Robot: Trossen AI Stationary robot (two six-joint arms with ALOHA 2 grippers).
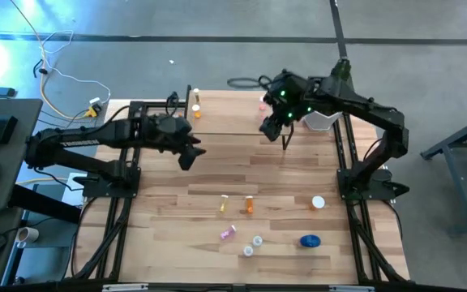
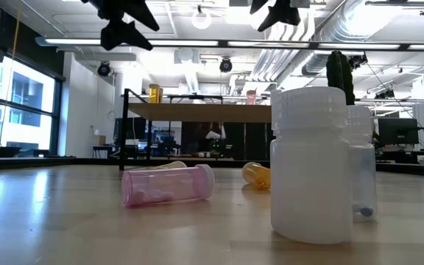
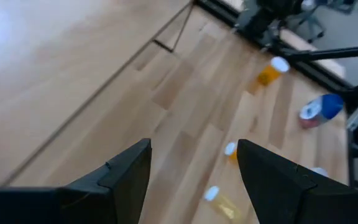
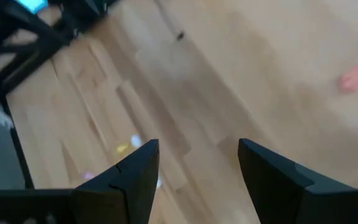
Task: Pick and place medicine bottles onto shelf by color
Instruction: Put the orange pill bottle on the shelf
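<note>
While both grippers, left [image 1: 191, 152] and right [image 1: 276, 123], hover spread and empty, we risk rolling the lying bottles [image 1: 249, 204]; a glancing descent would cause it.

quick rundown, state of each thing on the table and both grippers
left gripper: open, empty, above the table in front of the shelf
right gripper: open, empty, above the shelf
shelf: standing, an orange bottle and a pink bottle upright at its far edge
pink bottle near the front: lying on its side
blue jar: on the table, upright
white bottle: upright, lid on
cactus pot: upright
</note>
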